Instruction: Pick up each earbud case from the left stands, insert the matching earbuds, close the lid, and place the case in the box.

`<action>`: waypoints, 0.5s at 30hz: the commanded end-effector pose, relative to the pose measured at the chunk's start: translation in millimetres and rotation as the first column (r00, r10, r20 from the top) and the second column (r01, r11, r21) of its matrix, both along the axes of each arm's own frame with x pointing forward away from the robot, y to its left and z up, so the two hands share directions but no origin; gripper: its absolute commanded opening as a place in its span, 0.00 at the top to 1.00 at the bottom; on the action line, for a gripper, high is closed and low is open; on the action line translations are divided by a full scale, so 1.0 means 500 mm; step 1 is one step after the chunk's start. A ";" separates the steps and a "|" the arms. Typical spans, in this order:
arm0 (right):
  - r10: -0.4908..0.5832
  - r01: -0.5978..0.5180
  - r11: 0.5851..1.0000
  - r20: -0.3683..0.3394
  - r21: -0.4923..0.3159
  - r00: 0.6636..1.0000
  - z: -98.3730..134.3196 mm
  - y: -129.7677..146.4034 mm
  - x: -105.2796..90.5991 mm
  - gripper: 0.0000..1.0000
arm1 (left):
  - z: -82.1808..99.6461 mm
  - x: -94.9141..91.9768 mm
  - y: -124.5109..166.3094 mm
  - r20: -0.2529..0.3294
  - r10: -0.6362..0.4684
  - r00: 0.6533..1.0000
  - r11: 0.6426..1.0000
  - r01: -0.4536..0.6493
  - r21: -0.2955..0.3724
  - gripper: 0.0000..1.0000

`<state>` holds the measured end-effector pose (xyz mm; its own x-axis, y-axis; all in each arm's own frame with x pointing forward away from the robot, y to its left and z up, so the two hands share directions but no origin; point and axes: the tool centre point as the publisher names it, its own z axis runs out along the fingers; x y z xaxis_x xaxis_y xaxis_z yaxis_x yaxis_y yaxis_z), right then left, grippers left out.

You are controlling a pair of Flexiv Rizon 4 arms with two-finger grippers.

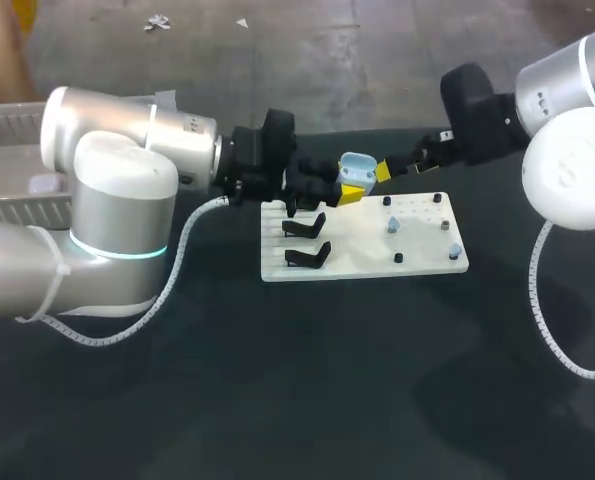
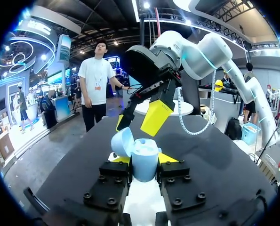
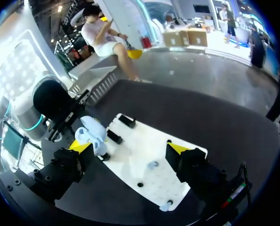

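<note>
**Table:** dark matte table top [image 1: 277, 400], bearing everything below.

**Board:** flat white rectangular board [image 1: 362, 265], lying a little toward 1 o'clock from the table's middle.

**Stands:** three black angled stands [image 1: 307, 225] [image 1: 307, 256] at the board's 9 o'clock end, one just behind another.

**Earbuds:** two small pale blue earbuds [image 1: 392, 226] [image 1: 455, 250] on the board's 3 o'clock half, well apart from each other. They sit among short black pegs [image 1: 445, 226].

**Case:** pale blue rounded earbud case [image 2: 144, 165], upright, with its lid swung open and tipped to one side. It is held in the air just past the board's 12 o'clock edge, not touching the board.

**Left gripper:** left gripper [image 2: 144, 160], on the arm entering from 9 o'clock. Its two yellow-tipped fingers press the case body from opposite flanks, so the case is firmly clamped.

**Right gripper:** right gripper [image 3: 129, 147], on the arm entering from 2 o'clock. Its fingers are spread wide with nothing between them. From the head camera it sits at 2 o'clock of the case. From the left wrist it hangs just above and beyond the open case, apart from it. From its own wrist, the case is just beside one yellow tip and the board lies under the gap.

**Box:** pale ribbed plastic box [image 1: 7, 130] at the table's 9 o'clock edge, behind the left arm and well apart from the board.
</note>
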<state>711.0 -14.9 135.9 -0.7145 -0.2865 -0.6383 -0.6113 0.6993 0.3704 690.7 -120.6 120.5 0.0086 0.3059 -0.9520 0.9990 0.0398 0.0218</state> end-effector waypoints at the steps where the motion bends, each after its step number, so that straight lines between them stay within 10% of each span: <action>1: -0.005 0.005 1.000 0.003 -0.012 1.000 0.006 -0.017 -0.009 0.00 | -0.010 0.000 0.007 -0.018 0.005 1.000 0.999 -0.006 -0.048 1.00; 15: -0.134 0.126 0.965 -0.019 -0.232 0.991 -0.014 -0.116 -0.078 0.00 | 0.023 0.008 0.068 -0.064 0.028 0.998 0.967 -0.043 -0.250 1.00</action>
<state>684.6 -64.7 122.5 -0.7693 -0.3219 -0.5518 -0.5535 0.7673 0.3240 700.3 -94.7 131.2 -0.0636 0.0942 -0.9935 0.9964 0.0613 -0.0580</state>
